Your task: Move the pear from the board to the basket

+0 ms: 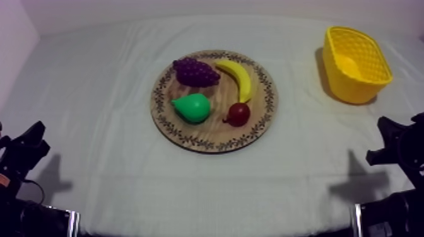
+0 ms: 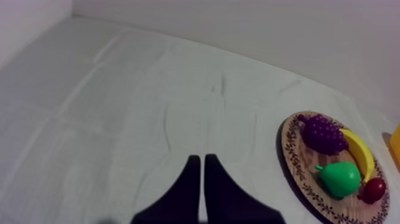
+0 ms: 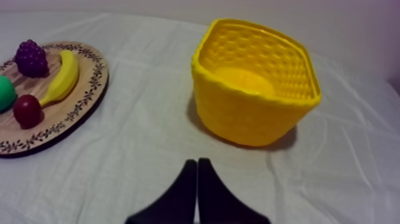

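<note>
A green pear (image 1: 192, 107) lies on the near left part of the round wooden board (image 1: 208, 131) at the table's middle. The yellow basket (image 1: 353, 88) stands empty at the far right. My left gripper (image 1: 33, 133) rests low at the left edge, well short of the board. In the left wrist view its fingers (image 2: 199, 158) lie together as a narrow wedge over bare cloth, with the pear (image 2: 340, 179) off to the side. My right gripper (image 3: 197, 161) is likewise shut on nothing, just in front of the basket (image 3: 238, 113). It rests low at the right (image 1: 386, 126).
Sharing the board with the pear are purple grapes (image 1: 195, 71), a banana (image 1: 236, 79) and a small red fruit (image 1: 238, 114). Grey-white cloth covers the table between the board and each arm.
</note>
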